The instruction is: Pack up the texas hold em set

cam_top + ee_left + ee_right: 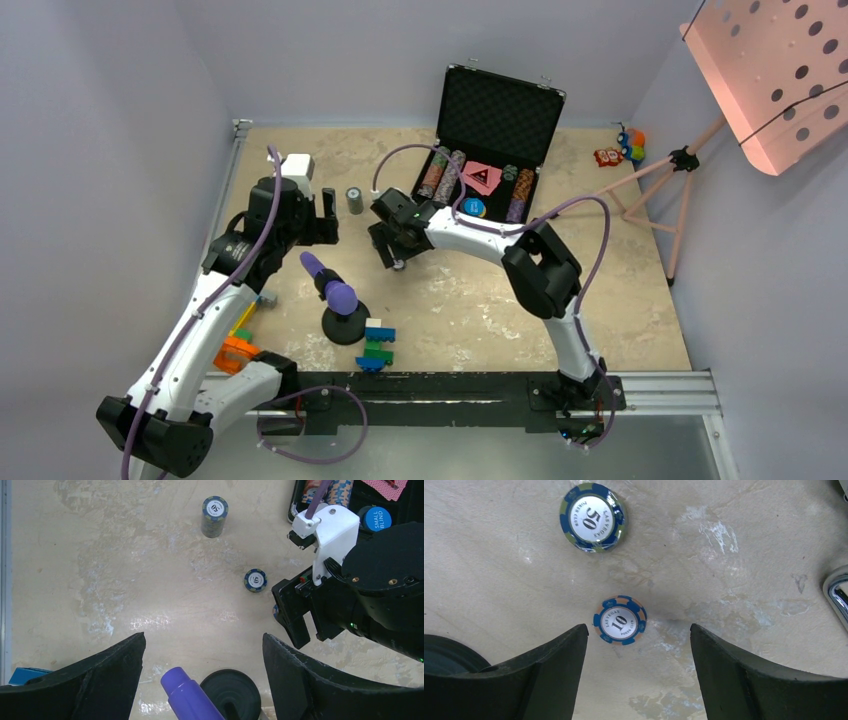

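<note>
Two loose chips and one short chip stack [354,200] lie outside the case, so the packing is in its gathering step, by my reading.

At about 9 o'clock on the table the left gripper [322,215] hangs with its fingers spread wide and nothing between them. In its wrist view a purple-tipped object [187,695] sits just below. The chip stack stands upright at about 2 o'clock from that gripper, well apart from it.

Near the table's middle the right gripper [638,630] is also open and holds nothing. It hovers over the 10 chip [620,620], which lies flat on the table between the fingers and touches neither. The 50 chip [592,516] lies flat too, toward 11 o'clock from the 10 chip in that view and outside the fingers.

At 1 o'clock on the table stands the case [500,120], lid up, with rows of chips, pink cards [482,177] and a blue button [474,207] already in its tray.

Next the right gripper would need to drop squarely and pinch the thin 10 chip by its rim, which is likely to slip on the hard table, then carry it toward 1 o'clock to a chip row.
</note>
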